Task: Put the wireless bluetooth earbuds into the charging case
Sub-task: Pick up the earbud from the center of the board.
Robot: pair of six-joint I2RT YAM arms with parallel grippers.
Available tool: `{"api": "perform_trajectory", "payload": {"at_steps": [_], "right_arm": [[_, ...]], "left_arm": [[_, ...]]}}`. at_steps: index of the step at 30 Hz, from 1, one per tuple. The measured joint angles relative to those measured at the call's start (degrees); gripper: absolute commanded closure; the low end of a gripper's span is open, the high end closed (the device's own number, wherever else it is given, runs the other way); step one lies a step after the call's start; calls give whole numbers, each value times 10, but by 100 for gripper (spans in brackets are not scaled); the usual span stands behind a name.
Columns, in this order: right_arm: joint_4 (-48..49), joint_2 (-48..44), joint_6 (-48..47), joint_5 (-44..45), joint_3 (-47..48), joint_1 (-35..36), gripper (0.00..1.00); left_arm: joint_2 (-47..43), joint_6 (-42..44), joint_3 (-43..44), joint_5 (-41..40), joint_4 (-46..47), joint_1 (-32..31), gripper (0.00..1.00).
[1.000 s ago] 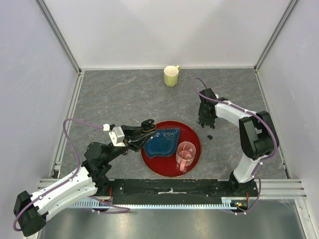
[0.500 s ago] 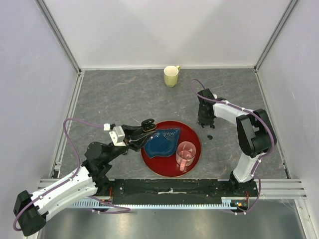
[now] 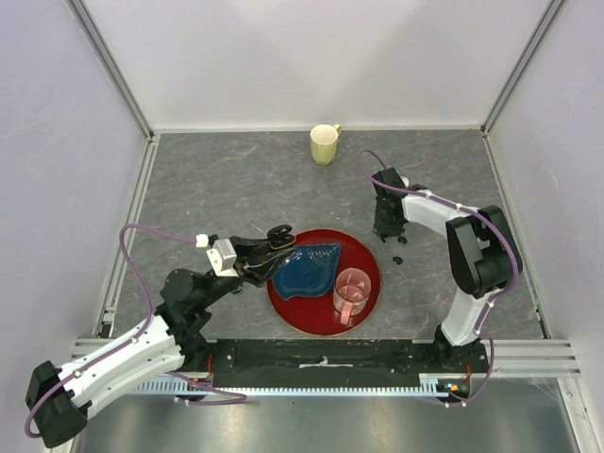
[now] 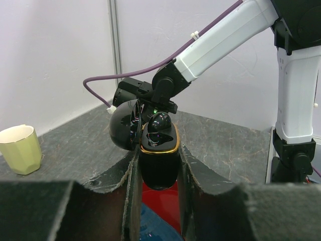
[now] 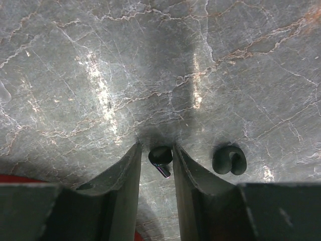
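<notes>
We find left gripper (image 4: 158,150) clamped on glossy, gold-rimmed black charging case (image 4: 159,173); right gripper (image 5: 157,149) jaws apart, flanking bean-shaped earbud (image 5: 161,157) on veined grey table (image 5: 100,75).

Your right gripper (image 5: 156,147) has shifted slightly to the left since a second ago. Its jaws have drawn closer together around one earbud (image 5: 160,159).

Your table (image 5: 100,75) looks like grey veined stone, smooth with a dull sheen. The charging case (image 4: 159,160) is glossy black plastic with a shiny gold rim; the earbud (image 5: 161,156) looks smooth black, the mug (image 3: 325,144) matt pale yellow.
</notes>
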Motion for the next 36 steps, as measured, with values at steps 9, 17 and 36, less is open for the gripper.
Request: {"api": "perform_trajectory", "payload": {"at_steps": [9,17,36], "right_arm": [[2,0,-2,-1,0,0,68],[2,0,9,-1,0,1,72],[57,-41,105,32,-62,5,53]], "left_arm": [[2,0,0,0,0,0,98],[4,0,0,0,0,0,98],[-2,0,0,0,0,0,98]]}}
